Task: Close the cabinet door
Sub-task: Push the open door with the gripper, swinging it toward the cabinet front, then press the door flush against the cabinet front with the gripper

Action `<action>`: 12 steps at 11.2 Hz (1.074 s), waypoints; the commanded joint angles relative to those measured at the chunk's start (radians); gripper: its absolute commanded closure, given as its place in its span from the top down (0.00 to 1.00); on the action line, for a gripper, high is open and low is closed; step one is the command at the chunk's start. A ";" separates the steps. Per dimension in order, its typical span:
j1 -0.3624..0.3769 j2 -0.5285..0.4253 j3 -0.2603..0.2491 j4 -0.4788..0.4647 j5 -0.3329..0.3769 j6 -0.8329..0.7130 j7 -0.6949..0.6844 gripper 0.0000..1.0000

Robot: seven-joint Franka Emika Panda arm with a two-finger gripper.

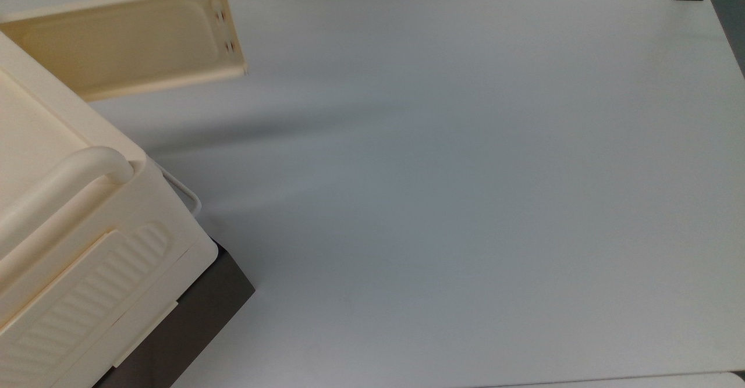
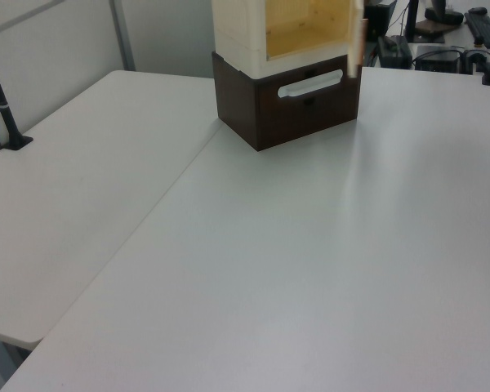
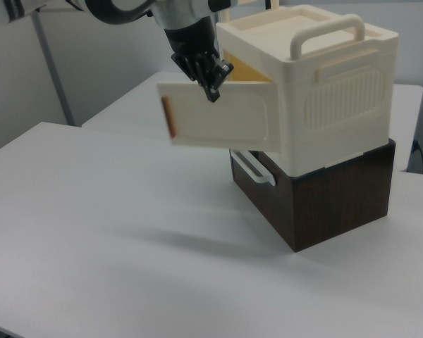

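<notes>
Table: white, bare in front.
Cabinet: cream, on a dark base, at the top view's left.
Door: part open, swung out over the table.
Gripper: at the door's top edge; finger state unclear.
</notes>
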 commanded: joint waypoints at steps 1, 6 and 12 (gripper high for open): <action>0.017 0.033 -0.007 -0.013 0.017 0.090 0.033 0.00; 0.048 0.073 -0.007 -0.013 0.018 0.177 0.034 0.00; 0.184 0.134 -0.007 -0.047 -0.023 0.318 0.134 0.00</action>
